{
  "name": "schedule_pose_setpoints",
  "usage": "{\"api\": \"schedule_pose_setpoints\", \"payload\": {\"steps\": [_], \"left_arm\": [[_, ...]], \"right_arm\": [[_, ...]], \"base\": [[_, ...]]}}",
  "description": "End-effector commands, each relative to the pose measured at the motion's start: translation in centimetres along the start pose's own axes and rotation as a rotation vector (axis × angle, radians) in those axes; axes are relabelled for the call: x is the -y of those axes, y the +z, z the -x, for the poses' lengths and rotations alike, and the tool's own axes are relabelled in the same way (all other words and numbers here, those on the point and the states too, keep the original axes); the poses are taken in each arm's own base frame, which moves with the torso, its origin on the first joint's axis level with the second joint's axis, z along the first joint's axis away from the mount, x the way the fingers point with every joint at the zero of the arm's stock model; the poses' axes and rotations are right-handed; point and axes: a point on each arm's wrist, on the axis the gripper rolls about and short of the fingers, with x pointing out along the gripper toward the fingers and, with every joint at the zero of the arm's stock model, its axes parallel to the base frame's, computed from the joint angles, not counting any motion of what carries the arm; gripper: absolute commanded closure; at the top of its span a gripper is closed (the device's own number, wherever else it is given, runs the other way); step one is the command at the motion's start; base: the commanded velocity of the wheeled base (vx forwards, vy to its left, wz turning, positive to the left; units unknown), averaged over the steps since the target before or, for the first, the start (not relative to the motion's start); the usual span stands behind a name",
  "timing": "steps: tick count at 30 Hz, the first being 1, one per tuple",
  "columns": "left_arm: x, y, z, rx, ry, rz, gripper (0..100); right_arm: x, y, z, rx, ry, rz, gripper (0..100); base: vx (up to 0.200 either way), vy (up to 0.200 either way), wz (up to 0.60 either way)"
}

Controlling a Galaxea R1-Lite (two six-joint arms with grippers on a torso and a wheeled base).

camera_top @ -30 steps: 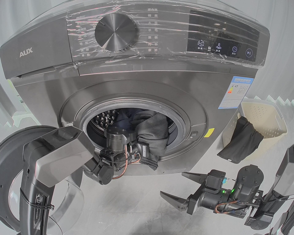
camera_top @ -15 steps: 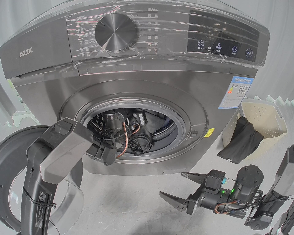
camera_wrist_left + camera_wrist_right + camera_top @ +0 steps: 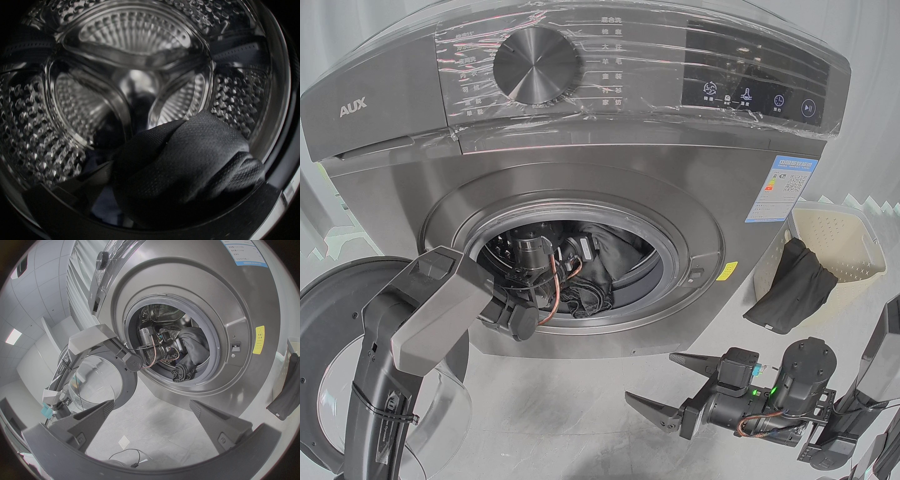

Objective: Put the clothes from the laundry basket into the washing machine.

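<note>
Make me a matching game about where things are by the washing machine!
1. dark grey garment
2. black cloth
3. round grey washer door
4. right gripper

A. jaws open, over the floor
B. swung open, on the left
C. draped over cream plastic laundry basket rim
D. in the steel drum mouth

Pairs: 1-D, 2-C, 3-B, 4-A

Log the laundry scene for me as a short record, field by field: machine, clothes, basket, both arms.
machine: grey front-loading washing machine, round door open on the robot's left
in drum: dark grey garment bunched at the opening, a fold lying on the lower rim
basket: cream perforated plastic laundry basket right of the machine, black garment draped over its rim
left arm: wrist inside the drum, beside the grey garment
right tool: open, empty, low in front of the machine
</note>
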Motion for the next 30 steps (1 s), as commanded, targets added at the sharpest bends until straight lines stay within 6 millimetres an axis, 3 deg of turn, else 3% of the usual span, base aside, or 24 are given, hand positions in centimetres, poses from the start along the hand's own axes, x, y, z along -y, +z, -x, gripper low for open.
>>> {"api": "schedule_pose_setpoints", "payload": {"steps": [1, 7, 11, 26, 27, 30], "left_arm": [[0.5, 0.3, 3.3, -0.149, -0.063, -0.01, 0], [0.6, 1.2, 5.4, -0.238, -0.109, -0.02, 0], [0.8, 0.5, 6.2, -0.281, -0.137, -0.031, 0], [1.4, -5.6, 6.8, -0.425, -0.175, -0.102, 0], [1.3, -5.7, 6.7, -0.422, -0.174, -0.102, 100], [1.4, -5.3, 6.3, -0.399, -0.174, -0.096, 100]], "right_arm": [[0.0, -0.1, 0.0, -0.004, 0.0, -0.002, 0], [0.0, -0.1, 0.0, -0.006, 0.002, -0.002, 0], [-0.2, -0.1, 0.0, -0.006, 0.009, 0.0, 0], [-0.4, -0.2, -0.1, -0.006, 0.017, -0.001, 0], [-0.4, -0.2, 0.0, -0.007, 0.017, -0.001, 0], [-0.4, -0.2, -0.1, -0.006, 0.017, -0.002, 0]], "base": [[0.0, 0.0, 0.0], [0.0, 0.0, 0.0], [0.0, 0.0, 0.0], [0.0, 0.0, 0.0], [0.0, 0.0, 0.0], [0.0, 0.0, 0.0]]}}
